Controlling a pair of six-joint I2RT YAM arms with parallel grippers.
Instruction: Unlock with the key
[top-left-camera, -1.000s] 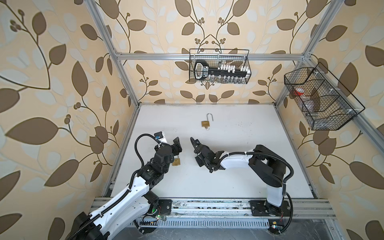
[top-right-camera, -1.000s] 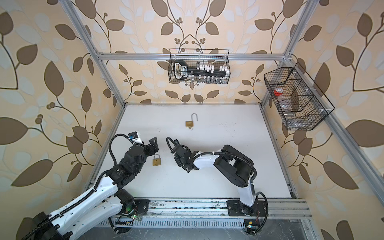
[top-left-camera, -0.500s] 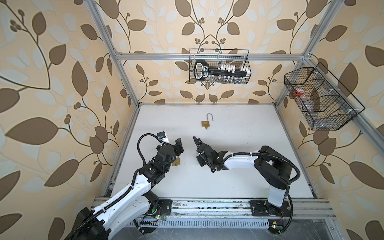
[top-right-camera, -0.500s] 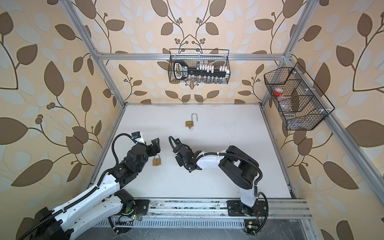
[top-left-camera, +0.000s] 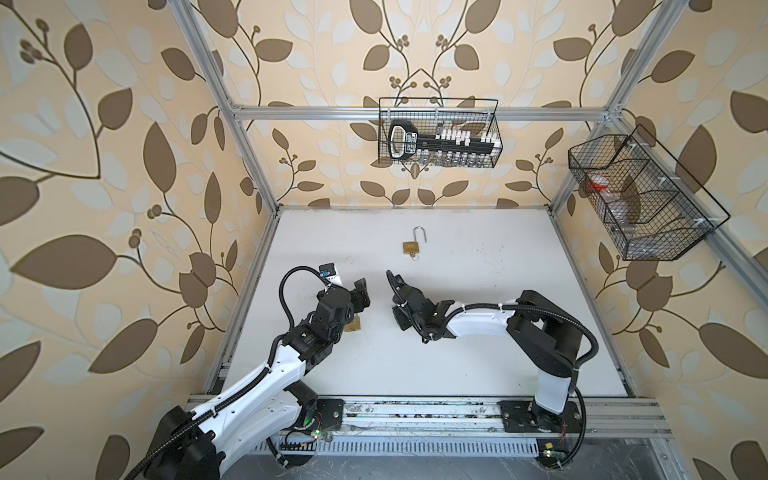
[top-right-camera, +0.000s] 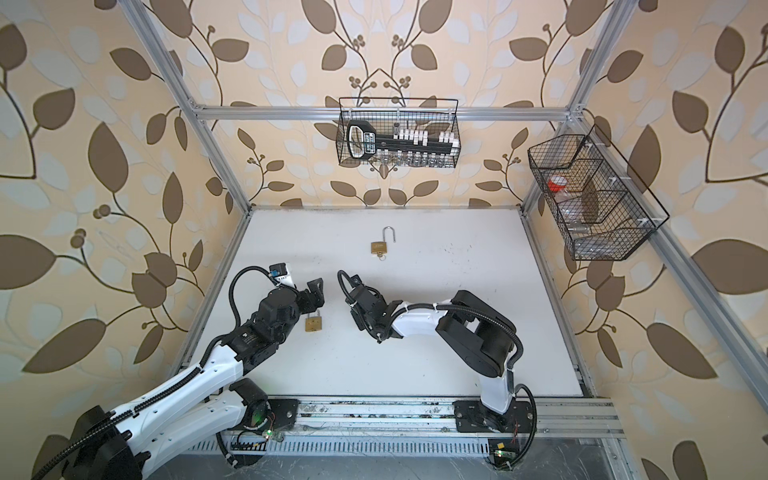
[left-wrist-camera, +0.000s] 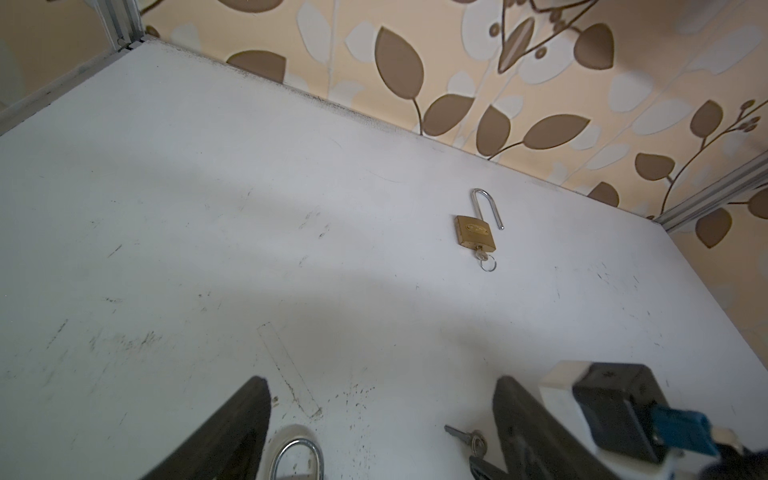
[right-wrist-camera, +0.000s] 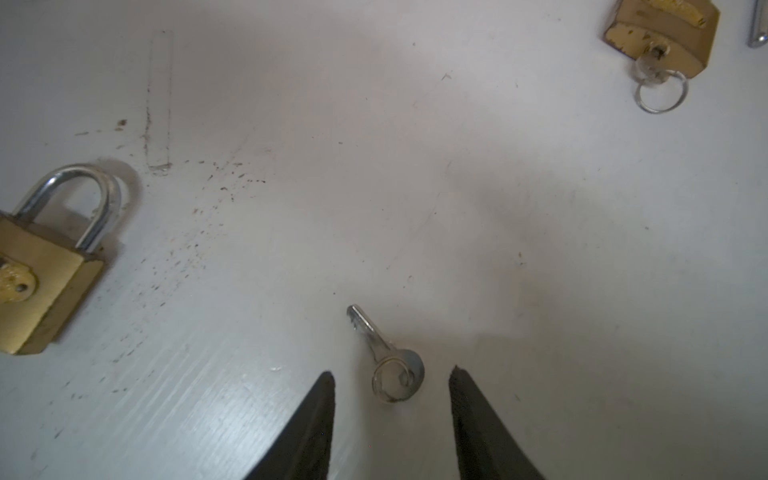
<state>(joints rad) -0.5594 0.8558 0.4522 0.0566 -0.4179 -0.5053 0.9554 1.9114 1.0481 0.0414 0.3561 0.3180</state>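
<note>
Right hand (right-wrist-camera: 391, 371) newly spread, key (right-wrist-camera: 376, 338) lying loose between its fingers (right-wrist-camera: 307, 436), left hand (left-wrist-camera: 382, 380) spread near shut padlock (right-wrist-camera: 41, 291).

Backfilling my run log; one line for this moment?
right gripper open, fingers either side of loose key | left gripper open near shut padlock | far padlock open, keyed

Leaf-patterned wallpaper (top-left-camera: 124, 166) and aluminium frame (top-left-camera: 311, 112) enclose a scuffed white tabletop (top-left-camera: 415, 374).

Bright even daylight, soft diffuse shadows, wide-angle edge warping — fingers blurred
</note>
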